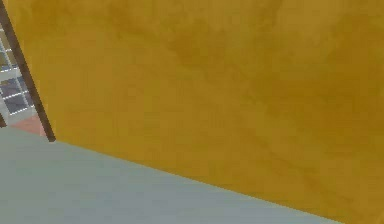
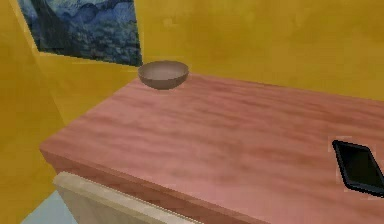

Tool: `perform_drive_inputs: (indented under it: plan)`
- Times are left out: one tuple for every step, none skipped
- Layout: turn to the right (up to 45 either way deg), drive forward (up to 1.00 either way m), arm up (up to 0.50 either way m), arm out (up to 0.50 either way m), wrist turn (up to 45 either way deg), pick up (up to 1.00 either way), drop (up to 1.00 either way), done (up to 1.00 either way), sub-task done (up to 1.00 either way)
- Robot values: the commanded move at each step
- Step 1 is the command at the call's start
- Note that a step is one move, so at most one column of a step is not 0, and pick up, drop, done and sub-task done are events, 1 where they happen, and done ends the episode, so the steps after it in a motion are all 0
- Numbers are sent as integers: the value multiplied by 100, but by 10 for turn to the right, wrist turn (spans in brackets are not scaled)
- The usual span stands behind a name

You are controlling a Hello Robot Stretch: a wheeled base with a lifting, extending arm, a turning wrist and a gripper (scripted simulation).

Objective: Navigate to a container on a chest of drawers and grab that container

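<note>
- the container is a small round bowl (image 2: 163, 74), dull brownish grey, with a thin rim and a shallow, curved body.
- it stands upright, mouth upward; the inside looks a shade lighter than the outside, and whether anything lies in it cannot be told.
- it rests on the chest of drawers (image 2: 220, 140), at the far corner of the top toward the arm side view's left, close to the far edge and the left-hand edge.
- the chest of drawers has a flat top of reddish-brown wood with a faint grain, and a pale cream front below its near edge.
- the bowl is well apart from the top's near edge.
</note>
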Motion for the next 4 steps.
perform_drive_inputs:
  plan:
    - [0,0,50,0,0,0,0,0,0]
    - [0,0,38,0,0,0,0,0,0]
    - [0,0,0,34,0,0,0,0,0]
    - [0,0,0,0,450,0,0,0,0]
